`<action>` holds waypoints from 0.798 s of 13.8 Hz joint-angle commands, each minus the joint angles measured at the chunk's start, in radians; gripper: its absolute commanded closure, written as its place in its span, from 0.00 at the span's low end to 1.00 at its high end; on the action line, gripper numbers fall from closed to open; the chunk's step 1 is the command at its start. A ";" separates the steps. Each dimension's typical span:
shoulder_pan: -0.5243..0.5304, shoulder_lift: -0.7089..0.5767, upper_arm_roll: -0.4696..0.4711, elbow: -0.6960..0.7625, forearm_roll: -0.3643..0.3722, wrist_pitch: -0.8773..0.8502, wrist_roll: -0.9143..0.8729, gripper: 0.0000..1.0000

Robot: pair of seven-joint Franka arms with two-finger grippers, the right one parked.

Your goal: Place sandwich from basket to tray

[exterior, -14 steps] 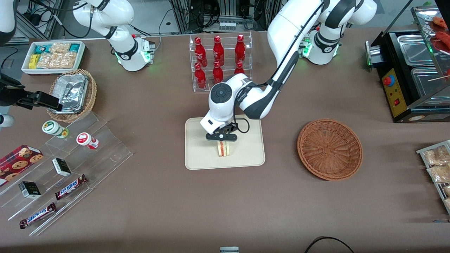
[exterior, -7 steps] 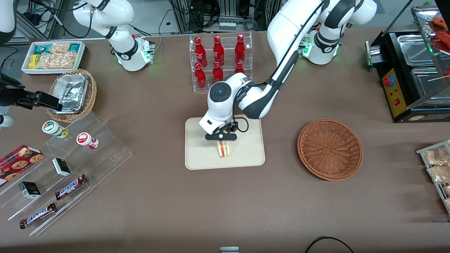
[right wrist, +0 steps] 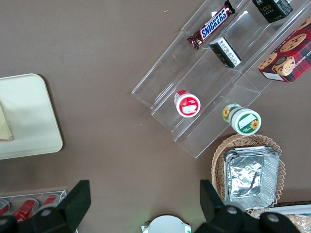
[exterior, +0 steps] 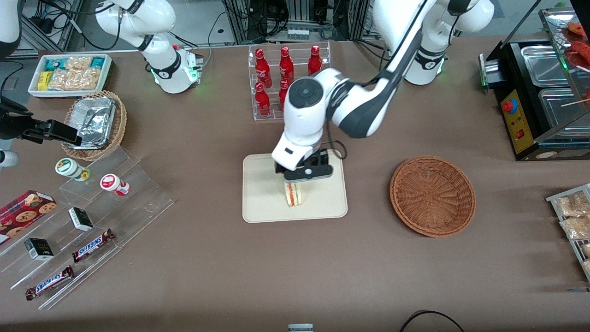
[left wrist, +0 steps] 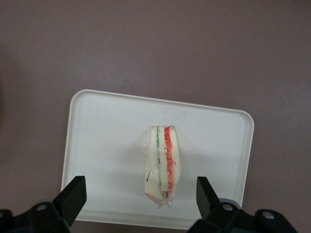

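The sandwich (exterior: 294, 195) (left wrist: 164, 165), a white wedge with red, orange and green filling lines, stands on its edge on the cream tray (exterior: 262, 203) (left wrist: 107, 141). My gripper (exterior: 305, 172) (left wrist: 141, 196) hangs open well above the sandwich, its two black fingers (left wrist: 73, 194) spread wide on either side with nothing between them. The reddish-brown wicker basket (exterior: 432, 195) sits empty on the table, toward the working arm's end. A corner of the tray (right wrist: 29, 116) with a bit of the sandwich (right wrist: 5, 127) also shows in the right wrist view.
A clear rack of red bottles (exterior: 288, 78) stands farther from the front camera than the tray. A clear stepped display (exterior: 87, 221) with snack bars, a tan basket of foil containers (exterior: 94, 123) and a white bin of snacks (exterior: 69, 74) lie toward the parked arm's end.
My gripper has let go of the sandwich and risen straight up from it. The sandwich stays standing on the tray where it was.
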 commanded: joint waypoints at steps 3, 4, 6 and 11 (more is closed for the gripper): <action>0.057 -0.149 0.066 -0.045 0.016 -0.182 0.012 0.00; 0.093 -0.182 0.066 -0.061 0.015 -0.212 0.082 0.00; 0.177 -0.251 0.066 -0.075 0.004 -0.284 0.225 0.00; 0.369 -0.386 0.066 -0.136 -0.002 -0.363 0.549 0.00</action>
